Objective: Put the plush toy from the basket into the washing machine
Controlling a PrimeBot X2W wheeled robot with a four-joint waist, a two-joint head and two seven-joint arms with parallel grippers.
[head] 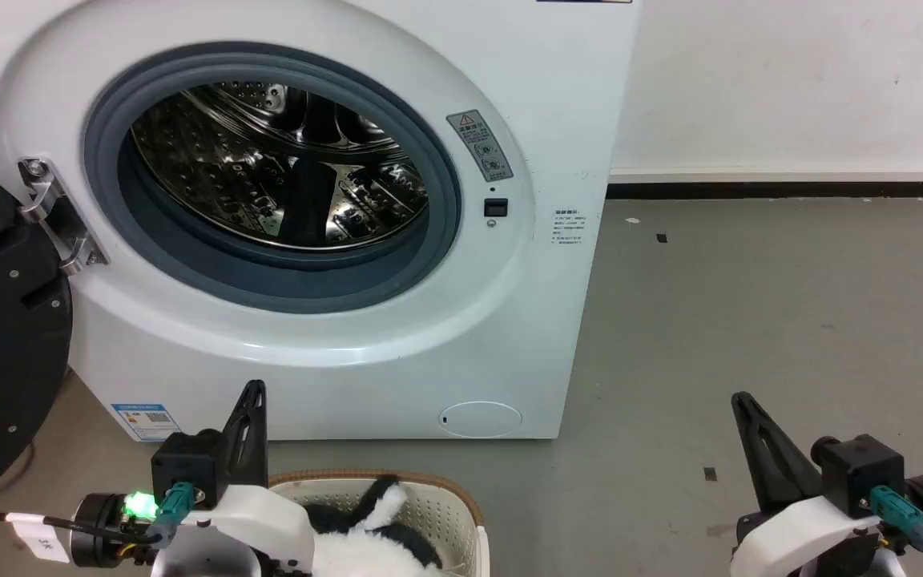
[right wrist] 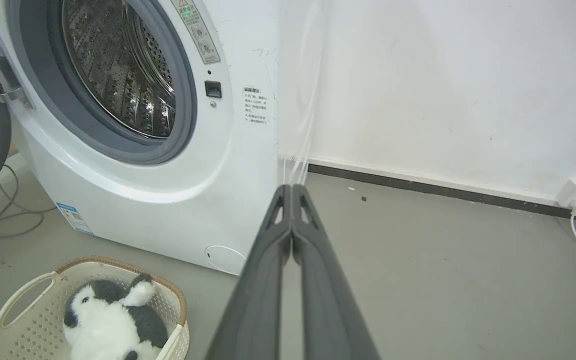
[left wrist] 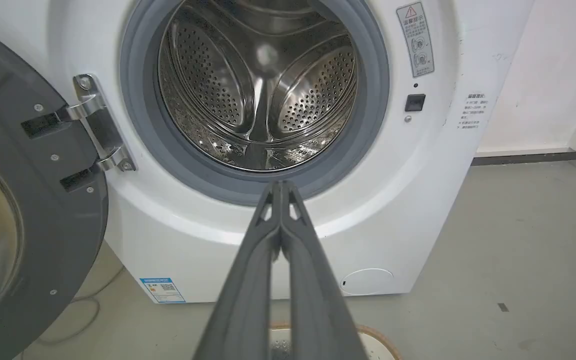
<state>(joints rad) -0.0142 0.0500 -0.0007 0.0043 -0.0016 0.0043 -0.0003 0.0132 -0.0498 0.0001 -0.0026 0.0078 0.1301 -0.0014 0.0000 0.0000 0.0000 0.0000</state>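
The left gripper (head: pixel 251 394) and right gripper (head: pixel 743 401) are both empty, fingers pressed together; the toy (head: pixel 365 549) lies, seemingly lengthwise, in the basket (head: pixel 465 501) just below the left gripper, well apart from the right.

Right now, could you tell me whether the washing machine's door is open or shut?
Open. The door is swung aside on its hinge, and the steel drum of the washing machine is exposed.

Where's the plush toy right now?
The plush toy lies in the basket on the floor before the washing machine, lower left of the right wrist view.
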